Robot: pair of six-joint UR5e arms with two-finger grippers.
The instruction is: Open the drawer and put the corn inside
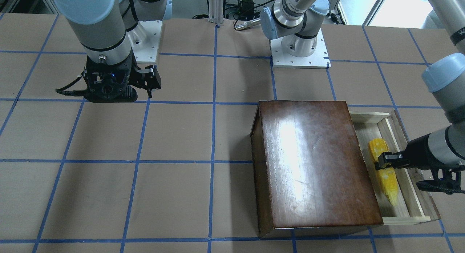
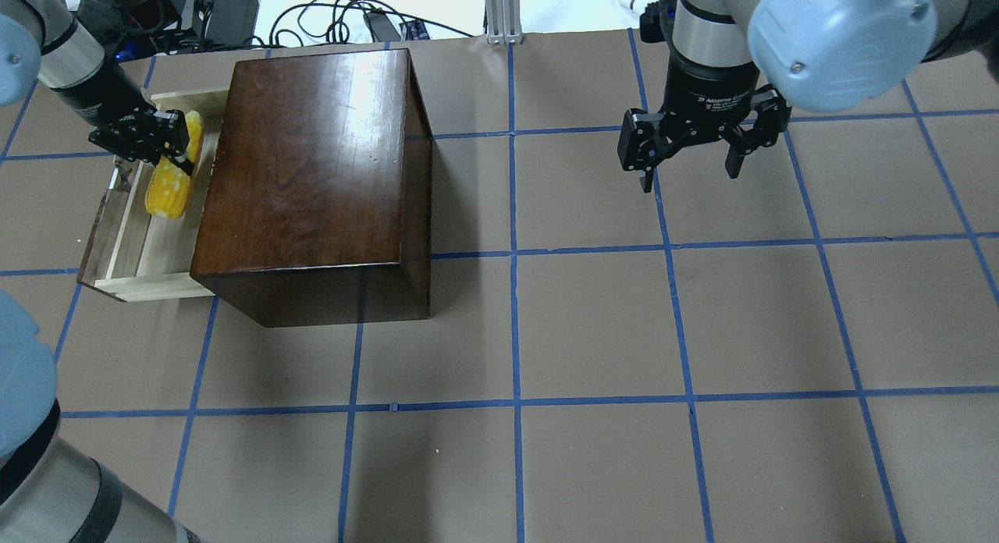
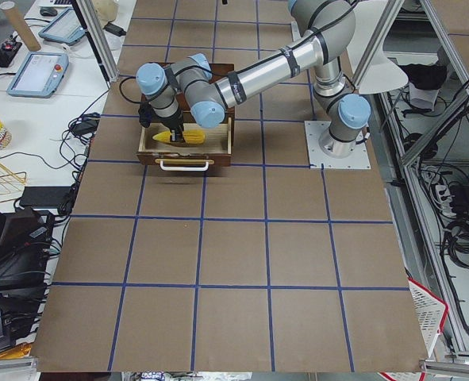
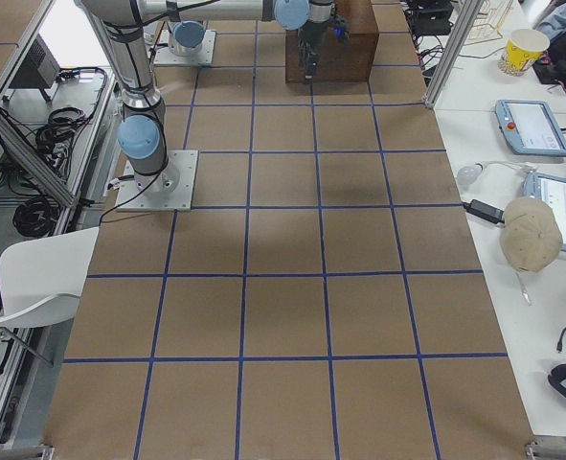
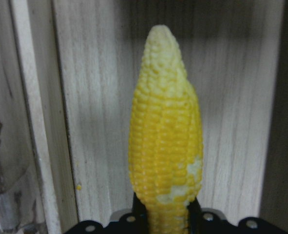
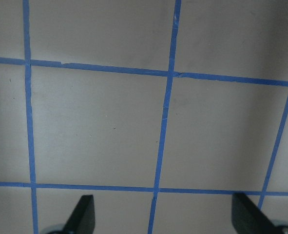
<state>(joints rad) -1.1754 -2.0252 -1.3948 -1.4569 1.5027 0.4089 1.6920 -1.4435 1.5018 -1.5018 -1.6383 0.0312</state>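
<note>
The dark-brown wooden box (image 2: 312, 161) stands on the table, and its drawer (image 2: 125, 250) is pulled open toward the robot's left. The yellow corn (image 2: 167, 190) lies lengthwise inside the drawer's pale-wood tray (image 1: 410, 205). My left gripper (image 2: 173, 149) is shut on the corn near its thick end. In the left wrist view the corn (image 5: 165, 141) points away from the fingers, close over the drawer floor (image 5: 95, 122). I cannot tell whether it rests on the floor. My right gripper (image 2: 691, 168) is open and empty, hanging over bare table far from the box.
The table is brown, with a grid of blue tape lines (image 2: 511, 254). The drawer's metal pull (image 3: 185, 165) shows in the exterior left view. The arm bases (image 1: 299, 51) stand at the robot's side of the table. Cables lie beyond the far edge (image 2: 343, 20).
</note>
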